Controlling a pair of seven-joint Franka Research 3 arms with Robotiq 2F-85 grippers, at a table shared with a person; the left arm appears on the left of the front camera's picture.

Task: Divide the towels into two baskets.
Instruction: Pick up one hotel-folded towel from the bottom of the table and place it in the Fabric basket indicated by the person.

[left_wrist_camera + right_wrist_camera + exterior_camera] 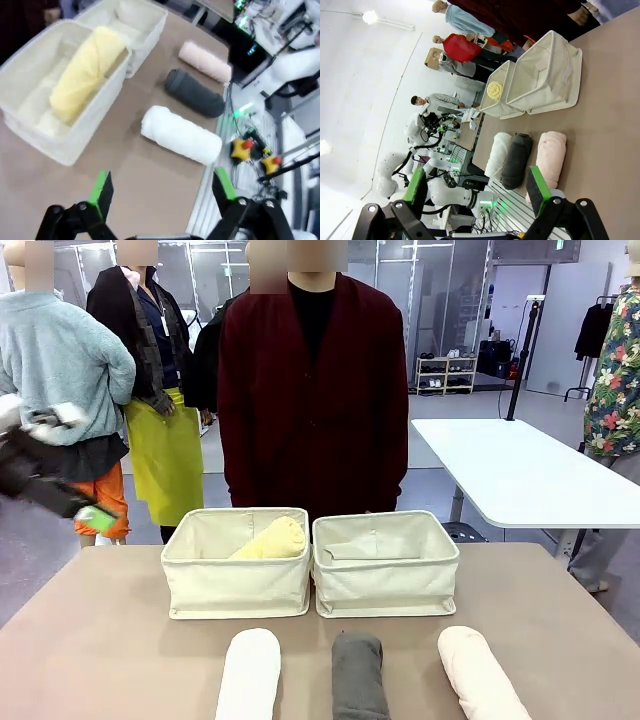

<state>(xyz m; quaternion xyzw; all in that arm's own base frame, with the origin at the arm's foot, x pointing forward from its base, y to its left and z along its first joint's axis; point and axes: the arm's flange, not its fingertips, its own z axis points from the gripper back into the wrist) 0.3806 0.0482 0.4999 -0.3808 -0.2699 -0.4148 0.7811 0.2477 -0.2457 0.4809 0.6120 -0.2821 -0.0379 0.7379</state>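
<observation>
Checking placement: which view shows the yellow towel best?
Left wrist view: from above, the yellow towel lies nearly whole, aslant in its basket. Front view shows its top above the rim; right wrist view, just one end.

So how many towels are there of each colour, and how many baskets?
Yellow towel: 1
White towel: 1
Grey towel: 1
Pink towel: 1
Baskets: 2
Total: 6 things, 4 towels and 2 baskets.
</observation>
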